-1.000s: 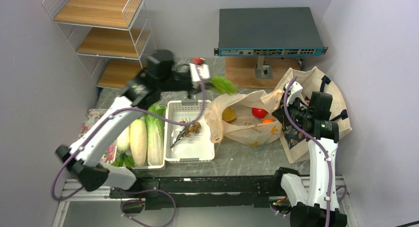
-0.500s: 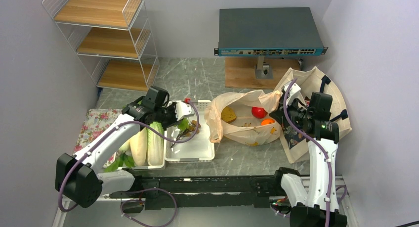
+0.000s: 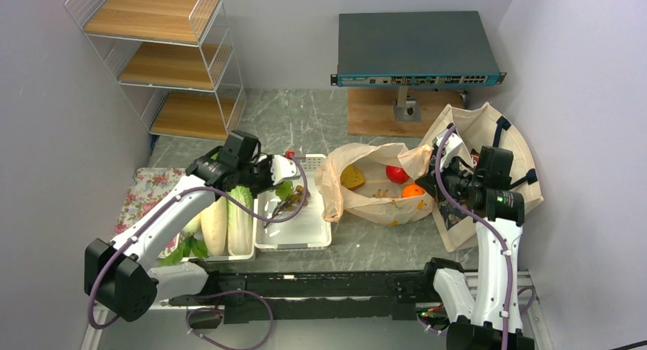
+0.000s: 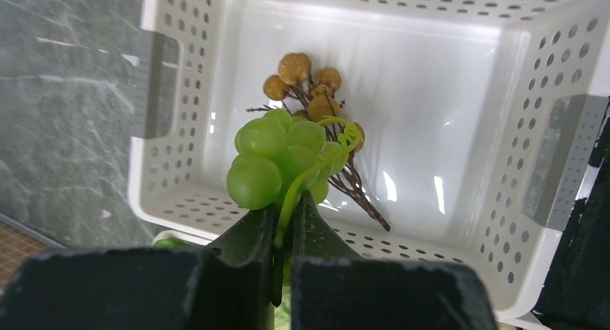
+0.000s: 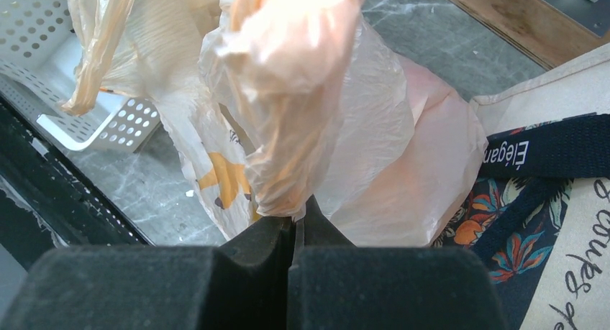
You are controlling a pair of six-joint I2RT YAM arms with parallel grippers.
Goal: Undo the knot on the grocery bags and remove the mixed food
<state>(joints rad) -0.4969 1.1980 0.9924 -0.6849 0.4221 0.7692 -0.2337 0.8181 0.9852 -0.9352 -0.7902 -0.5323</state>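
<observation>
Grey marbled table (image 3: 305,125) under plain pale walls, wire shelf rack (image 3: 164,52) far left, network switch (image 3: 416,49) at the far wall, and the left jaws are clamped on the stem of the green grapes (image 4: 277,157), right over the white basket (image 4: 180,93). Right jaws clenched on a bunched fold of the peach plastic bag (image 5: 288,93), which lies open just left of the canvas tote (image 3: 488,129), apple (image 3: 397,173) and orange (image 3: 413,190) inside.

The left arm (image 3: 162,220) is angling forward and inward with its elbow bent, and its pincer (image 4: 284,215) is pinching the stem of the green grapes (image 4: 277,154). The right arm (image 3: 496,255) is standing upright with its wrist turning left, its pincer (image 5: 293,226) clamping tight on the plastic bag (image 5: 288,93).
</observation>
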